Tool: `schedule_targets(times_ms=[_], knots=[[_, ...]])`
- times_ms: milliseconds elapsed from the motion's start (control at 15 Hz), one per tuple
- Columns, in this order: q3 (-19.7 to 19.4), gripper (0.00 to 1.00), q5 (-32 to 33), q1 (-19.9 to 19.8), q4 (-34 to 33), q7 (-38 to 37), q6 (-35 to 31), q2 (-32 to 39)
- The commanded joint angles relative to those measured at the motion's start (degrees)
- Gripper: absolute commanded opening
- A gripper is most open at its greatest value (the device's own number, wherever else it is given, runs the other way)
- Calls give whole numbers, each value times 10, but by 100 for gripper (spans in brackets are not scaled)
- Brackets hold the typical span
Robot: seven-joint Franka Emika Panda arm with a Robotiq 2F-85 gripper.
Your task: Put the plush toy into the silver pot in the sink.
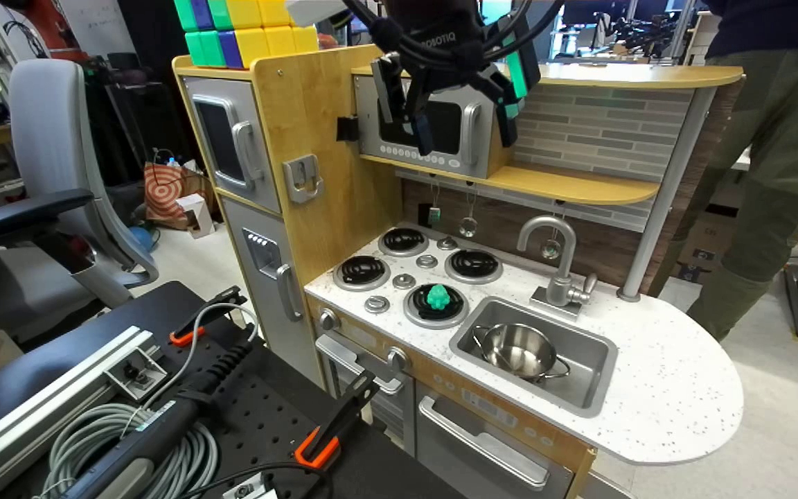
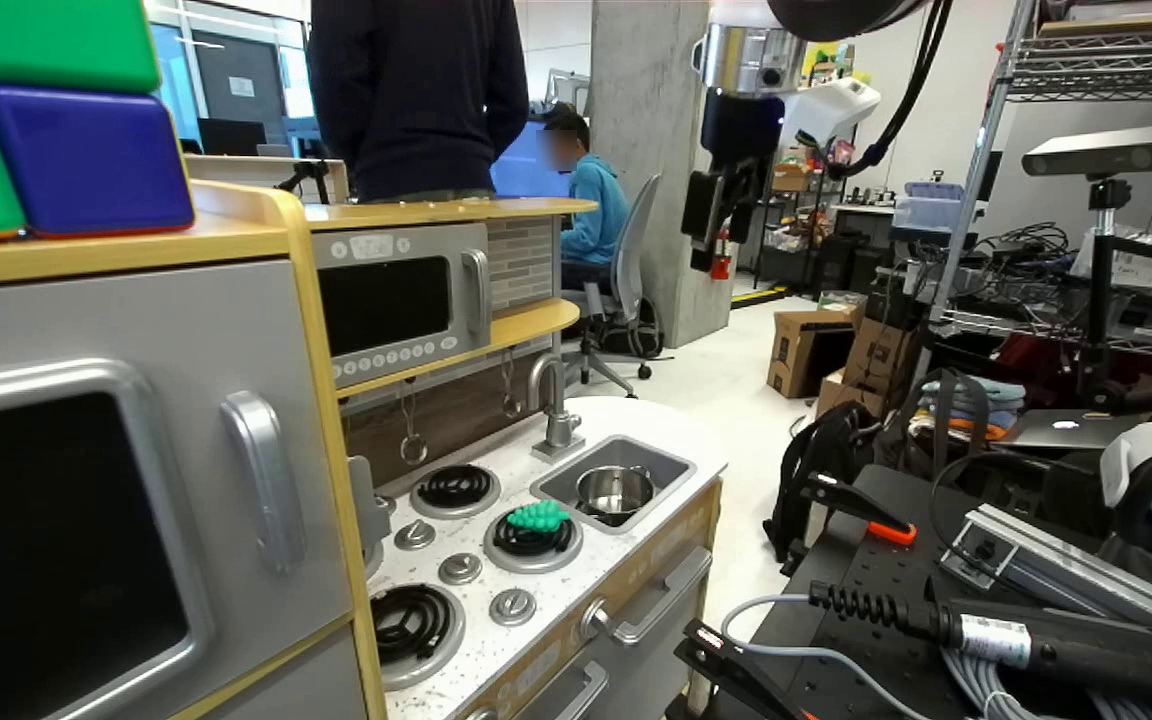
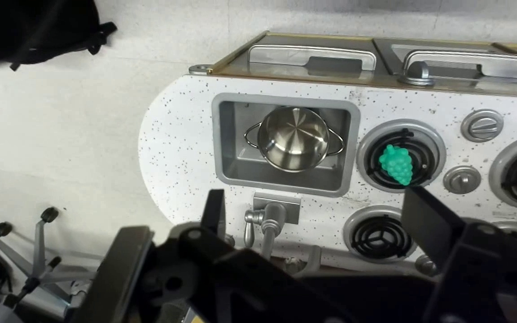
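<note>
The plush toy (image 1: pixel 438 296) is bright green and bumpy, shaped like a bunch of grapes. It lies on a black stove burner beside the sink, and also shows in an exterior view (image 2: pixel 538 517) and the wrist view (image 3: pixel 396 164). The silver pot (image 1: pixel 518 350) stands upright in the sink (image 1: pixel 603 374); its inside looks empty in the wrist view (image 3: pixel 293 139), with the sink rim (image 3: pixel 285 186) around it. My gripper (image 1: pixel 466 135) is open and empty, high above the countertop, apart from toy and pot. Its spread fingers show in the wrist view (image 3: pixel 314 193).
A curved faucet (image 1: pixel 565 256) rises behind the sink. A shelf (image 1: pixel 579 187) and toy microwave (image 1: pixel 427 125) stand over the back of the counter. A tall cabinet (image 1: pixel 330 138) with colored cubes (image 1: pixel 253 34) is beside the burners. A black table (image 1: pixel 260 416) with clamps stands in front.
</note>
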State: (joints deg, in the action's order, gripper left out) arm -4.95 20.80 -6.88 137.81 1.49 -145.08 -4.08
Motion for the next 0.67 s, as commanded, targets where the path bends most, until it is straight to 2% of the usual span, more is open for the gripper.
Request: schedule_targets(times_ms=[0,267,600], knots=[[-9,100,15,-2,5,78,-5,-13],[-29,100,-44,3,8,264,-27,-15],[-33,100,-137,17,8,462,-43,-4]])
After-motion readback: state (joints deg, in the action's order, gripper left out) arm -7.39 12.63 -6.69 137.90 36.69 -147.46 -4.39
